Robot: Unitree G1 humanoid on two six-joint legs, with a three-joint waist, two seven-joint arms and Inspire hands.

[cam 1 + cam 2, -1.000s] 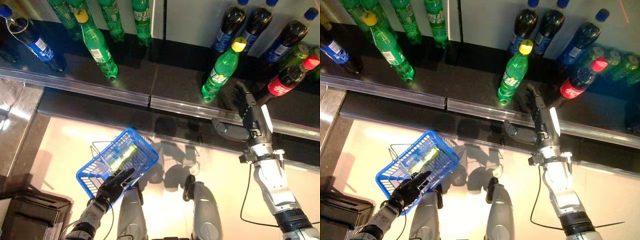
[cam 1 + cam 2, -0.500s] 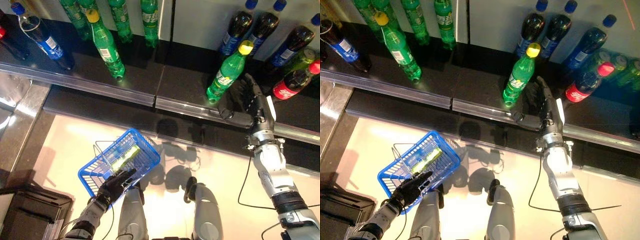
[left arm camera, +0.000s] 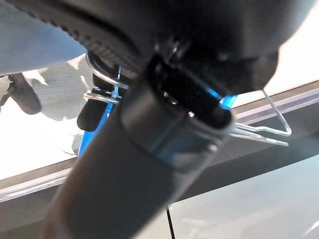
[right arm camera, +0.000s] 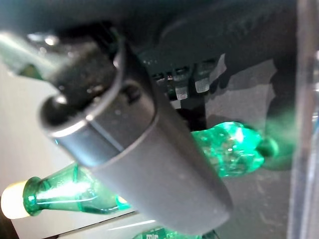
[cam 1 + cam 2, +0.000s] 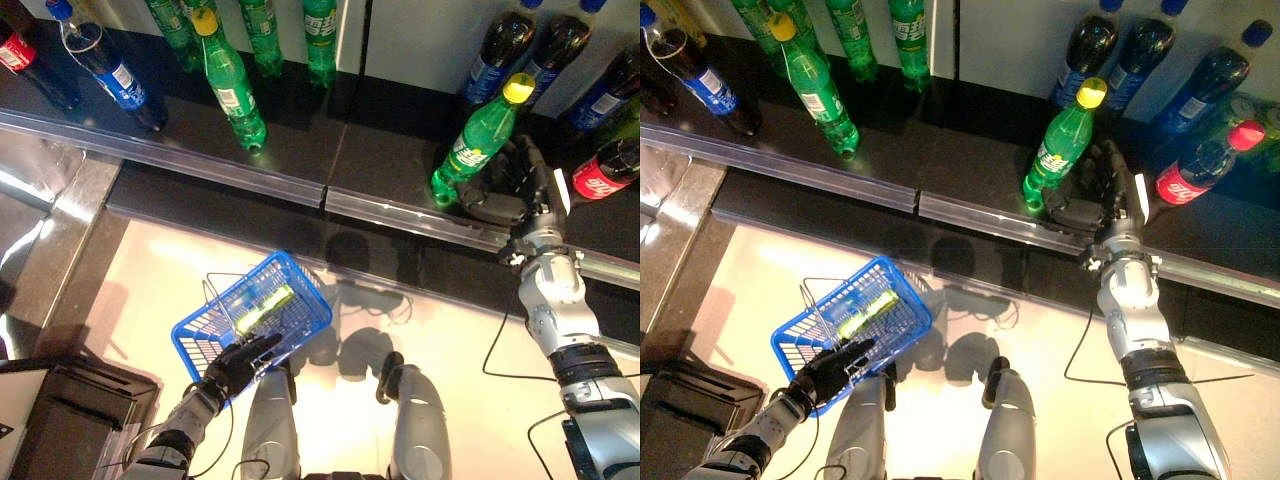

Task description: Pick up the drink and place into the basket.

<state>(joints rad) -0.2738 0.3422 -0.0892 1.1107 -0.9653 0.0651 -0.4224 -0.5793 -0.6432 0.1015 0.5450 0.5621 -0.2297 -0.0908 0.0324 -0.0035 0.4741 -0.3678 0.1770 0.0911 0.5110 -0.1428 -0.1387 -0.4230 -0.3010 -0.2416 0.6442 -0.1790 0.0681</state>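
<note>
One green bottle (image 5: 1061, 150) standing on shelf (image 5: 940, 165) | right hand (image 5: 1095, 190) spreading uncurled fingers beside it | left hand (image 5: 825, 370) gripping blue basket (image 5: 855, 320)

Glossy, probably plastic bottle (image 5: 1061, 152); wire-handled basket (image 5: 855, 318)

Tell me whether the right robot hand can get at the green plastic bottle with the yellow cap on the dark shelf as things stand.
Probably yes. The right robot hand is already beside the green plastic bottle with the yellow cap, its thumb near the base. Nothing stands between them, and the neighbouring dark bottles are behind it.
</note>
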